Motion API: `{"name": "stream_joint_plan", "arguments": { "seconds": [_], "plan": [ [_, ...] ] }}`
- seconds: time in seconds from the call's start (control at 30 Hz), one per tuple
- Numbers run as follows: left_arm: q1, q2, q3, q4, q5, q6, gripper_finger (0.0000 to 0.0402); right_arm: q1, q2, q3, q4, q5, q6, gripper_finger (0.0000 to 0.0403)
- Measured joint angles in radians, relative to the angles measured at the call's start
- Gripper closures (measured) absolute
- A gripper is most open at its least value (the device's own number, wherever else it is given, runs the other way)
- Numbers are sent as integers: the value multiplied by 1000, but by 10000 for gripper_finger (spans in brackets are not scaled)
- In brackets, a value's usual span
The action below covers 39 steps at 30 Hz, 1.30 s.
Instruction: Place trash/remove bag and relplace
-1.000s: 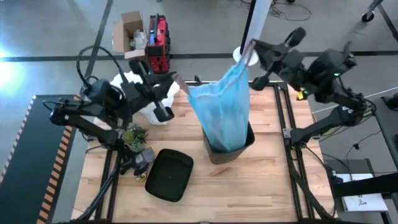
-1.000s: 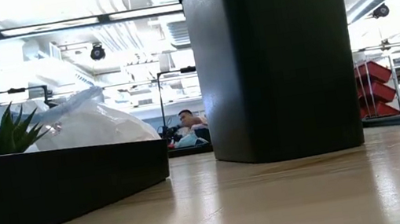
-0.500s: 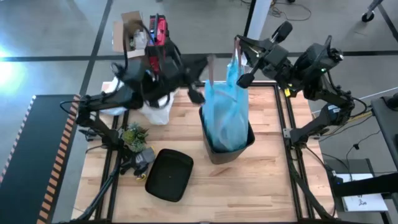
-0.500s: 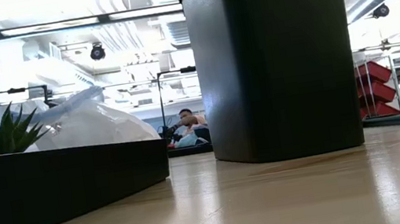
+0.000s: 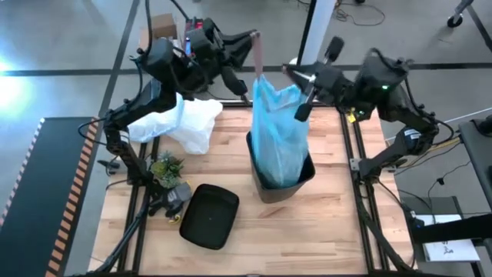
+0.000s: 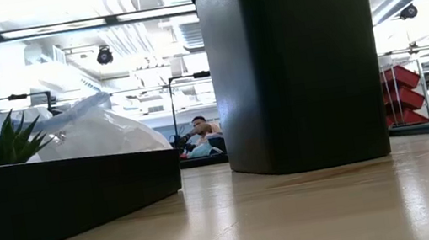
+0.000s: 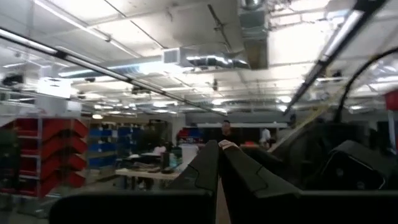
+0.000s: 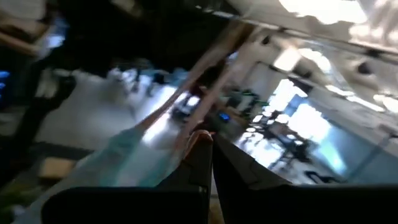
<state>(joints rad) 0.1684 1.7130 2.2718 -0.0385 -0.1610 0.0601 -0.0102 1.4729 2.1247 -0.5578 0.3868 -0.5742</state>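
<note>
The light-blue bag (image 5: 278,135) stands tall out of the black bin (image 5: 284,185), and its lower part is still inside. My left gripper (image 5: 259,68) is raised above the table's far edge, shut at the bag's top left corner. My right gripper (image 5: 292,71) is raised just to the right of it, shut on the bag's top right corner. In the right wrist view the blue film (image 8: 121,155) trails from my right gripper (image 8: 204,138). The left wrist view looks over the bag into the room. The trash is hidden. My left gripper meets the bag's top edge at its left corner (image 5: 260,80), which sits between the shut fingers. Its own wrist view shows a bit of the film. The bag hangs below the fingers with its bottom in the bin. My right gripper pinches the bag's top edge at its right corner (image 8: 186,144) between its two shut fingers. It comes about level from the table's right side. The film hangs down from the fingertips into the bin.
A white plastic bag (image 5: 181,123) lies at the table's far left. A green plant (image 5: 167,168) and a black lid (image 5: 209,217) lie near the left front. The bin (image 6: 291,62) fills the middle of the low view. A person (image 6: 199,131) sits far behind.
My left gripper has risen from over the white bag and swung toward the table's far edge and right, carrying its bag corner. My right gripper has edged left. The bag's mouth, spread wide before, is now drawn narrow and stands taller over the bin.
</note>
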Motion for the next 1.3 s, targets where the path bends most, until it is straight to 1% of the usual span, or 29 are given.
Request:
{"name": "stream_joint_plan", "arguments": {
  "seconds": [0.07, 0.13, 0.2, 0.3, 0.4, 0.53, 0.57, 0.63, 0.73, 0.8, 0.87, 0.9, 0.97, 1.07, 1.17, 1.3],
  "plan": [
    [0, 1, -6, -16, 33, -1, 401, -1, 3, -5, -44, -100, 32, 403],
    [-2, 3, -10, -38, 59, -19, 401, 2, 17, -15, -42, -159, 40, 403],
    [-5, 3, -10, -49, 80, -35, 401, 3, 21, -26, -64, -162, 33, 403],
    [-17, 2, -10, -20, 116, -80, 401, -22, 28, -52, -72, -150, 45, 403],
    [-36, 2, -9, 17, 181, -103, 402, -38, 36, -70, -68, -151, 37, 403],
    [-59, 2, -9, 9, 196, -74, 402, -23, 27, -71, 27, -160, -9, 403],
    [-60, 2, -9, 4, 196, -66, 402, -19, 17, -71, 56, -180, -9, 403],
    [-61, 2, -9, 4, 194, -62, 402, -18, -8, -69, 86, -258, 22, 403],
    [-61, 0, -9, 13, 180, -62, 401, -18, -17, -67, 55, -354, 69, 403],
    [-61, 0, -9, 31, 166, -64, 400, -20, -11, -69, 10, -358, 78, 403],
    [-62, 0, -9, 58, 167, -99, 400, -26, 13, -72, -17, -328, 78, 403],
    [-66, 0, -9, 71, 174, -128, 400, -29, 21, -74, -22, -313, 79, 403],
    [-76, 0, -9, 102, 200, -165, 401, -32, 34, -77, -16, -316, 86, 403],
    [-82, 5, -9, 145, 205, -154, 399, -31, 50, -72, 4, -359, 94, 403],
    [-80, 11, -9, 178, 204, -152, 398, -29, 83, -72, -35, -367, 93, 403],
    [-80, 13, -9, 166, 200, -148, 401, -31, 99, -78, -50, -360, 79, 403]
  ]
}}
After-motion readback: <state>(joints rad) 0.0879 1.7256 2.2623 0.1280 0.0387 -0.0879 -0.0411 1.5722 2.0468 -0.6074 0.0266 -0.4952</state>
